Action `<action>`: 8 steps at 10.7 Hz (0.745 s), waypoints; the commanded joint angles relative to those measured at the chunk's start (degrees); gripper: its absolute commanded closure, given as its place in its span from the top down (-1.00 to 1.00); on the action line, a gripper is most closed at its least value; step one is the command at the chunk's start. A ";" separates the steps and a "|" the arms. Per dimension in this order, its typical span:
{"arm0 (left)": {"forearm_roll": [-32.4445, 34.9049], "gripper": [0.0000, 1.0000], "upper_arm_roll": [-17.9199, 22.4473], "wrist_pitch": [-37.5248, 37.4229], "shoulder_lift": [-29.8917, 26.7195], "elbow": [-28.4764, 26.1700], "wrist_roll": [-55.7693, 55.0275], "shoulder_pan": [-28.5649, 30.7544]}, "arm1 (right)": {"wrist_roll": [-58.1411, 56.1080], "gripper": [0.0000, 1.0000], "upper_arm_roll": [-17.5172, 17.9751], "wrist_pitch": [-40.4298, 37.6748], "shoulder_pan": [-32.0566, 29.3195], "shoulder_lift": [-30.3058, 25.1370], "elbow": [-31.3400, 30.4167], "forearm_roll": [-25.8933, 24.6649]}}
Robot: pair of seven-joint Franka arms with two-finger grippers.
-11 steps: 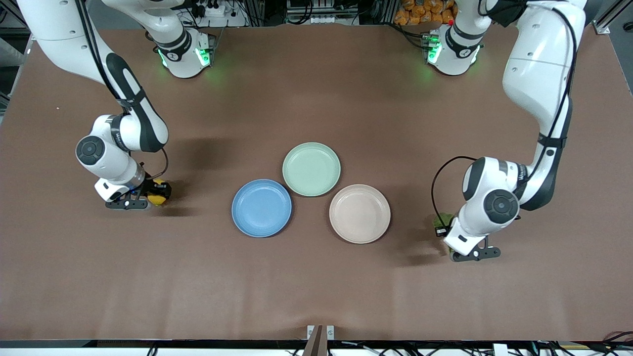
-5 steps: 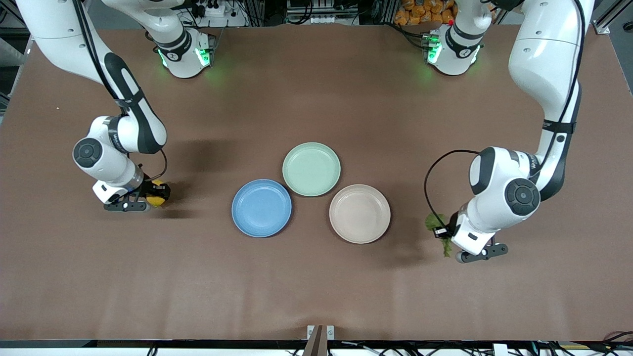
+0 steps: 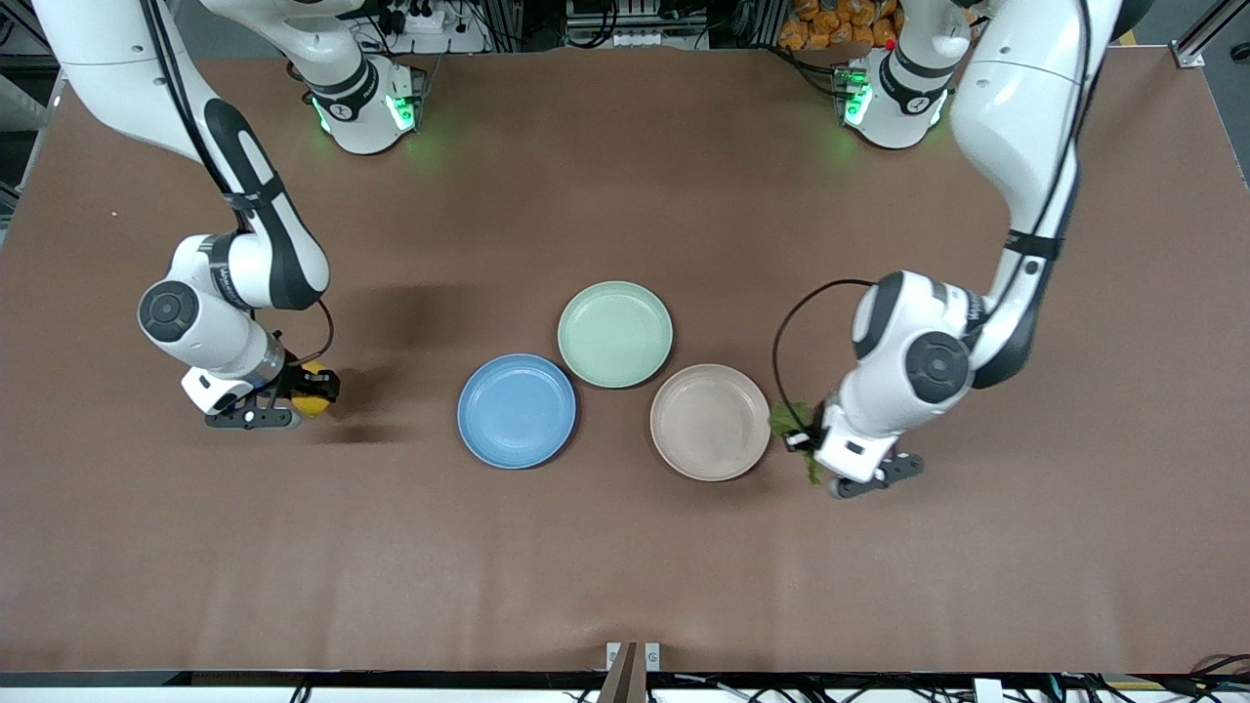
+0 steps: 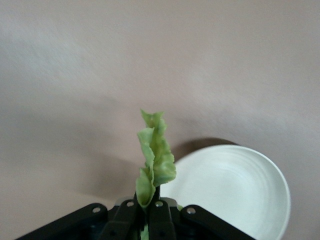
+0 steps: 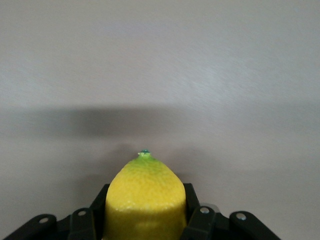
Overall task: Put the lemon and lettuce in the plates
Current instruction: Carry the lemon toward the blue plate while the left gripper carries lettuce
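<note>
Right gripper (image 3: 298, 398) clamps the lemon (image 3: 311, 391) above bare table (image 3: 625, 566) toward the right arm's end. Blue plate (image 3: 517, 411), then green plate (image 3: 615, 334), then beige plate (image 3: 710, 422). Left gripper (image 3: 811, 449) pinches the lettuce (image 3: 789, 422) just beside the beige plate's rim.

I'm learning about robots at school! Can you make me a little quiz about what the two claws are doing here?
1. True or false: the lettuce already lies in the beige-pink plate.
2. What does the right claw hold? A) lemon B) a spoon C) nothing
3. Fill in: the left claw carries the lettuce just beside the ____ plate.

Key: 1. False, it hangs from the claw, not yet in any plate. 2. A. 3. Beige-pink.
</note>
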 commanded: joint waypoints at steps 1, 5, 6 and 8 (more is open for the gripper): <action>-1.20 -1.00 0.58 -0.39 -1.08 -0.95 -4.36 -2.59 | 4.90 -0.61 3.06 -1.19 0.61 -0.54 2.49 0.36; -0.15 -1.00 0.85 -0.91 -1.17 -1.30 -14.46 -6.81 | 10.16 -0.67 5.88 -1.19 2.89 1.04 5.30 0.45; 1.07 -0.48 1.02 -1.78 -1.25 -1.39 -17.44 -7.95 | 13.15 -0.67 6.67 -1.19 4.03 2.26 7.05 0.45; 6.24 1.00 0.94 -3.45 -1.25 -1.39 -18.62 -8.66 | 16.95 -0.67 7.12 -1.19 6.31 4.72 10.74 0.45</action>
